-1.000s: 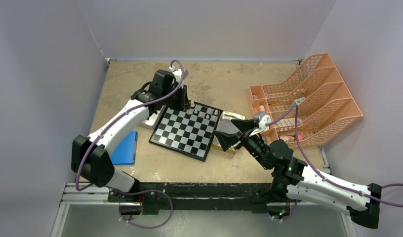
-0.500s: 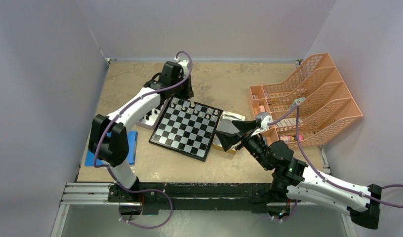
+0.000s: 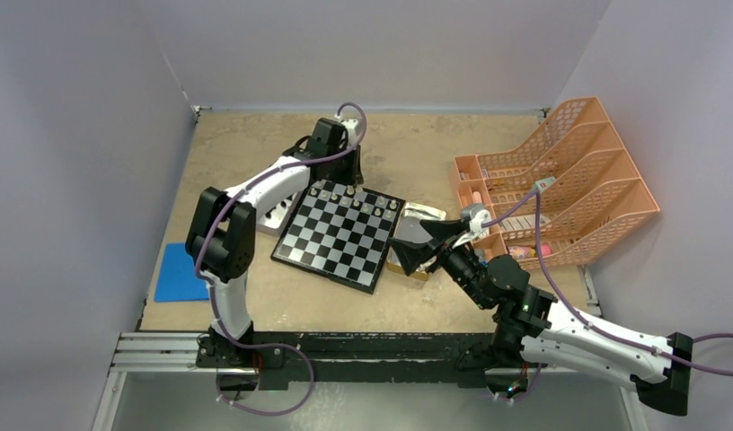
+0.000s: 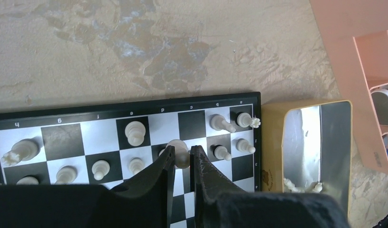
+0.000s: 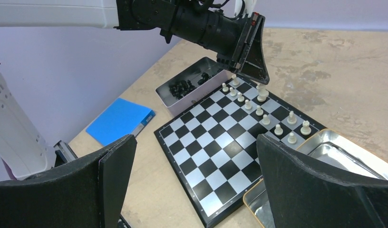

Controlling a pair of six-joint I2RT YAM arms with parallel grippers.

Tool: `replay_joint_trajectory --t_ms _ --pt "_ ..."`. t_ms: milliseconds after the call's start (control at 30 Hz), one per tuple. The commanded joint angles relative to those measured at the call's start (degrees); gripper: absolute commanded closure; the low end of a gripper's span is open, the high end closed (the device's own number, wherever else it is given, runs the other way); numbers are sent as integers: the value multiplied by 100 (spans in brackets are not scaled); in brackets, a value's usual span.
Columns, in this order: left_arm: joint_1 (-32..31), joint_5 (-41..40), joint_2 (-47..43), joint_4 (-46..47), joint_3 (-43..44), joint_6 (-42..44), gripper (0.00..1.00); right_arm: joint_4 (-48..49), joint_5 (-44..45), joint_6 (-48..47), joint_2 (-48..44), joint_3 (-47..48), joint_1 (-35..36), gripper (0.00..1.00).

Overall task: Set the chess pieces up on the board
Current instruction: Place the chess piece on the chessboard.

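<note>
**Left fingers grip a cream piece at the board's far rows**

We see the left fingers [image 4: 169, 159] set narrow, clamped on a small cream-white chess piece [image 4: 179, 149] over the flat black-and-silver checked chessboard [image 3: 331, 247]. It is held clear of the square beneath. The board lies mid-frame in the top view on the mottled tan counter [image 3: 417, 153]. Other cream pieces [image 4: 135, 133] stand in two rows along its upper edge. Tiny black pieces [image 5: 185, 87] lie in a silvery rectangular tray [image 5: 197, 97] at the board's upper left. The right fingers [image 3: 415, 250] gape wide and empty by a gold-rimmed metal tray [image 4: 325, 142] right of the board.
</note>
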Motion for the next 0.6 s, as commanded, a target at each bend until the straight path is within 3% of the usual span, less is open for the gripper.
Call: replay_joint_trajectory --t_ms 0,567 --pt "-50 248 39 535 243 113 100 135 173 46 -10 77 26 1" --pt "-90 221 524 640 346 406 100 -35 224 25 9 250 26 1"
